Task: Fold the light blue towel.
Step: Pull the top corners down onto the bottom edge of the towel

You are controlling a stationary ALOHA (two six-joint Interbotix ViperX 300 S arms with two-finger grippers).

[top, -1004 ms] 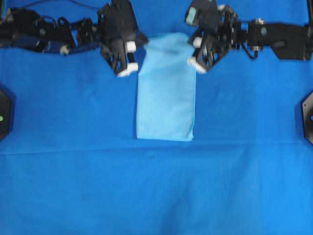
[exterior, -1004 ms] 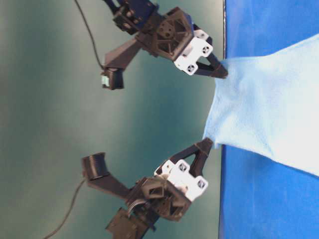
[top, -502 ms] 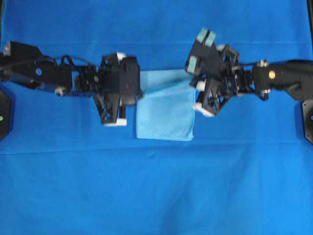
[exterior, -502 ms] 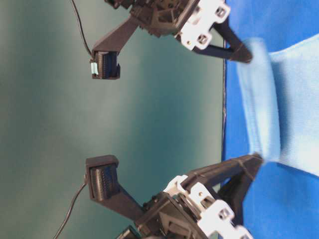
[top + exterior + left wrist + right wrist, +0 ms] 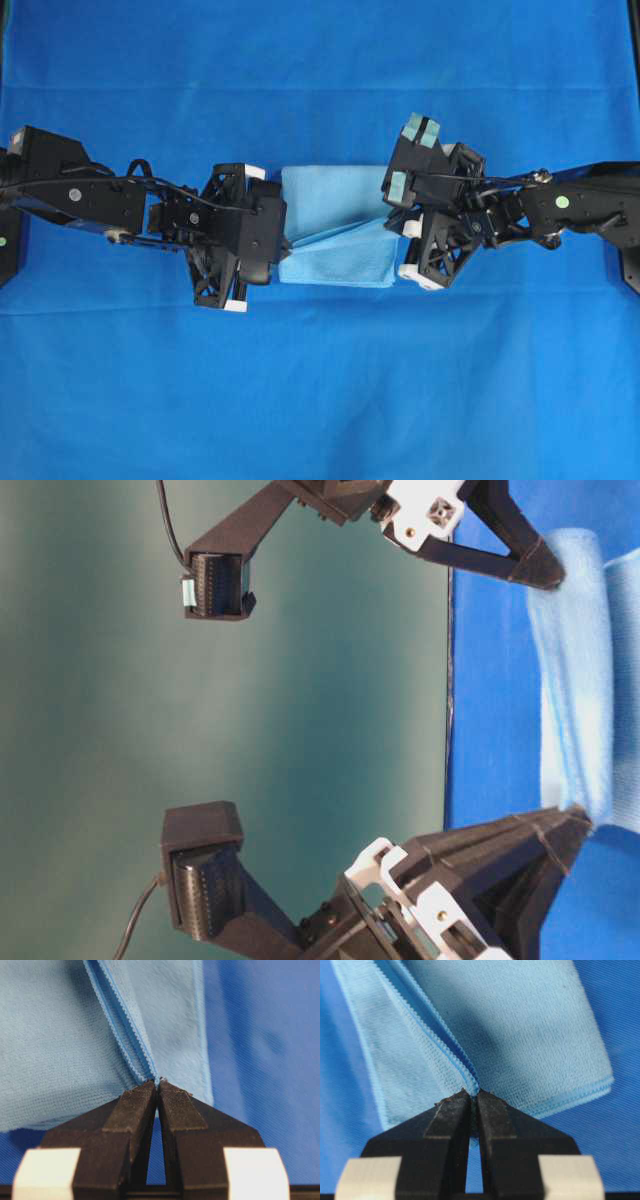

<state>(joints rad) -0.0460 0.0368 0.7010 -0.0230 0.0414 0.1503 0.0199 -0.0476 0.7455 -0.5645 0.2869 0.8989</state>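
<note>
From overhead, the light blue towel (image 5: 335, 225) lies doubled over on the darker blue table cloth (image 5: 320, 400), directly between the two claws; the left gripper (image 5: 283, 243) meets its left edge and the right gripper (image 5: 397, 232) its right edge, each pinched on a lifted corner of the upper layer.

From table level, the towel (image 5: 575, 670) arches up off the cloth (image 5: 490, 700); the tip of one claw (image 5: 553, 577) touches its upper edge and the tip of the other (image 5: 580, 825) its lower edge.

In the left wrist view, the left gripper (image 5: 157, 1091) is clamped on the stitched hem of the towel (image 5: 55, 1040), which spreads ahead of the tips.

In the right wrist view, the right gripper (image 5: 473, 1097) likewise grips the hem; the towel (image 5: 520, 1025) fans out beyond it.
</note>
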